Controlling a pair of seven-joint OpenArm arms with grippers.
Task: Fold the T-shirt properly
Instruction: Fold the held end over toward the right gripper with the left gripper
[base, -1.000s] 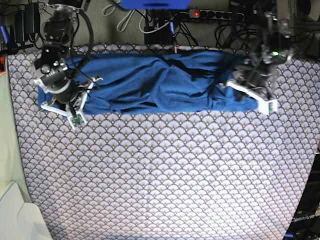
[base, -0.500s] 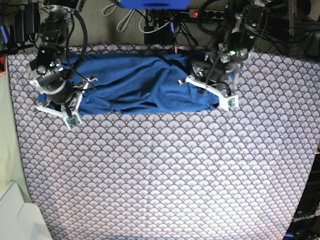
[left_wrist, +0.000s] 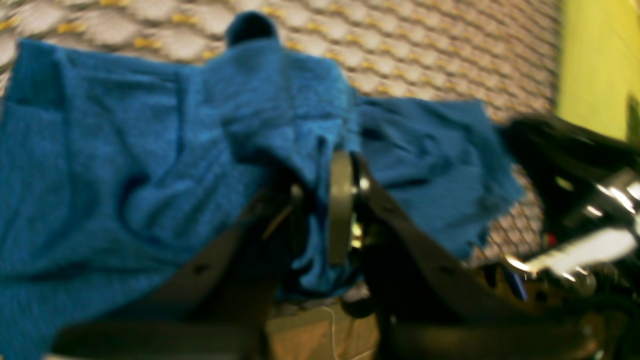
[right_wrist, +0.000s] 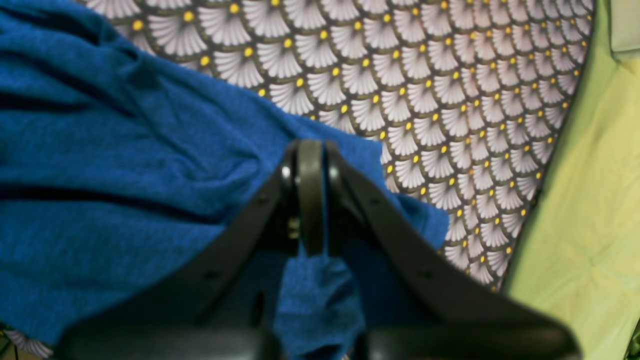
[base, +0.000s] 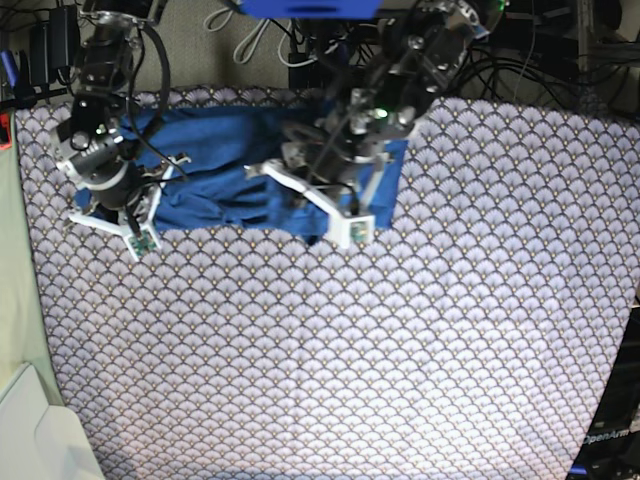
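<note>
shirt: the T-shirt (base: 225, 165) lies as a bunched blue band along the far edge of the tabletop (base: 350, 350), its long axis running left to right across the scene.

my left end effector (base: 330, 195): it sits on the right of the base view, fingers pressed together on a pinch of the shirt's right-hand end; the left wrist view shows blue cloth (left_wrist: 310, 260) hanging between the pads. It holds that end raised above the middle of the band.

my right end effector (base: 120, 205): at the scene's left end of the band, fingers together and empty above the cloth; the right wrist view shows fabric (right_wrist: 315, 295) lying flat below the closed tips, with the shirt's corner (right_wrist: 415, 220) just beyond them.

key relation: the free stretch of shirt lies between my two end effectors, leftward from the lifted end and rightward from the resting one. The left end effector is the nearer one to the middle of the band.

judgement: the coming move looks like laying the right end down along the long axis toward the left end; the cloth beneath is wrinkled, so the fold may land uneven.
</note>
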